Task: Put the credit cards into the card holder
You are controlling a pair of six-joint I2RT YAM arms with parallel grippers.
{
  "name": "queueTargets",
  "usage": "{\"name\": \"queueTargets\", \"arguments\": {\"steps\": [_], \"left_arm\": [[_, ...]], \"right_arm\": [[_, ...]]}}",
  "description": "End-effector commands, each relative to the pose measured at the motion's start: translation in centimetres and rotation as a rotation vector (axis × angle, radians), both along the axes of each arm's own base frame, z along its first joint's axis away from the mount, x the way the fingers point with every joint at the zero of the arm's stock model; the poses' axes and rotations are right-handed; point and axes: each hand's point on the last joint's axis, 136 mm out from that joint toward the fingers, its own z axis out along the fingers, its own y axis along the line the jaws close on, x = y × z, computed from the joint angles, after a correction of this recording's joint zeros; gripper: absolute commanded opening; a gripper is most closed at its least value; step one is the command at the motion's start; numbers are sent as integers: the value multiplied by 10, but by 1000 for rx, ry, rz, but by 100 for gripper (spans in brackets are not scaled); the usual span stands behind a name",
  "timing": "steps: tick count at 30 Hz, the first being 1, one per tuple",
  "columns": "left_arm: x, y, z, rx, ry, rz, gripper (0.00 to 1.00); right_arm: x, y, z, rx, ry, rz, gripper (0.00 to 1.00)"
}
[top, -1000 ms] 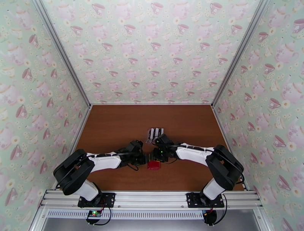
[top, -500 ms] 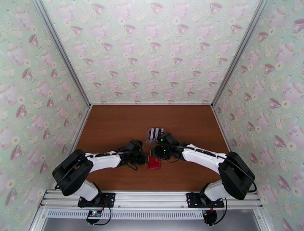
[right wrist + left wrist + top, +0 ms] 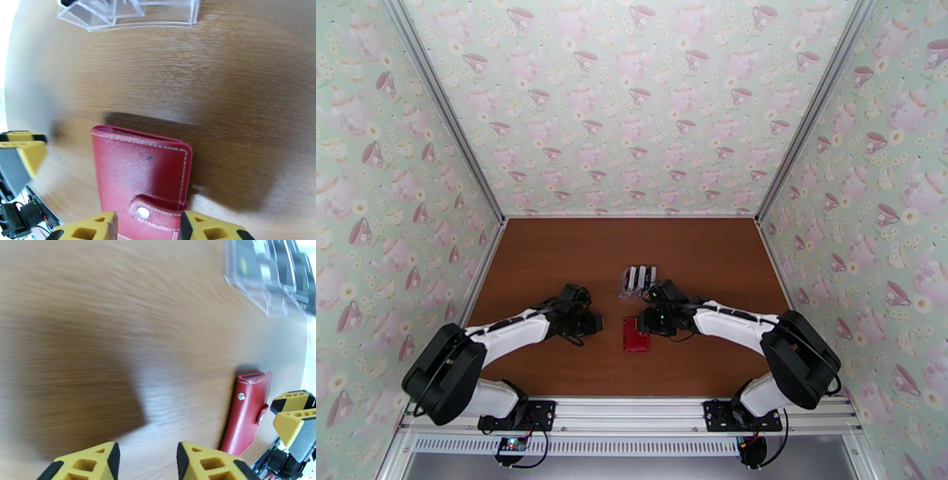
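A closed red leather-like folding wallet, snap tab fastened, lies flat on the brown wooden surface between the two arms. The left hand, fingers spread and empty, sits apart from the wallet on its left. The right hand, also spread and holding nothing, brackets the wallet's tab end; contact cannot be told. Farther back, a clear plastic slotted stand holds thin black and white plastic cards.

Both spread, empty: left pincer, right pincer.
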Motion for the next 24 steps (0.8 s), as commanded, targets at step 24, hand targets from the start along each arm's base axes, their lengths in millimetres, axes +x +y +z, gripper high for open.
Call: {"name": "queueTargets", "arguments": {"steps": [24], "left_arm": [[13,55,28,26,-63,83,56]], "right_arm": [[0,30,-14,-38,-23,70,49]]}}
